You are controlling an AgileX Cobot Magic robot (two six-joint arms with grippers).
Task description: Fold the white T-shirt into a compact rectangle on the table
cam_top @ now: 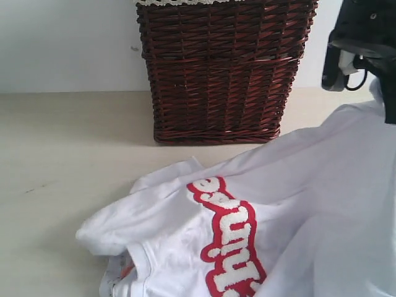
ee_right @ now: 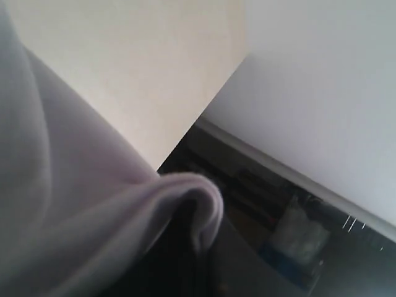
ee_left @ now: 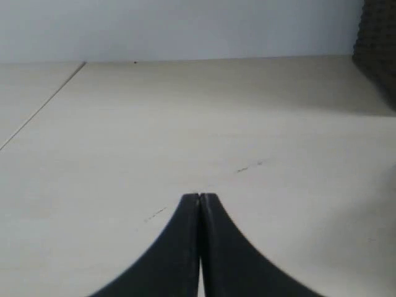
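Observation:
The white T-shirt [cam_top: 309, 185] lies partly on the table [cam_top: 68, 161], its red-outlined letters [cam_top: 232, 241] facing up and its ribbed neck [cam_top: 139, 263] near the front edge. Its right side rises in a slope up to my right gripper [cam_top: 386, 102], which holds it above the table. In the right wrist view a fold of white cloth [ee_right: 74, 204] wraps over the dark fingers of the right gripper [ee_right: 198, 247], shut on it. My left gripper [ee_left: 200, 197] is shut with nothing in it, well above bare table [ee_left: 185, 111], apart from the shirt.
A dark brown wicker basket [cam_top: 223, 68] stands at the back of the table, just behind the shirt; its edge [ee_left: 377, 43] shows in the left wrist view. A pale wall runs behind. Bare tabletop stretches to the left.

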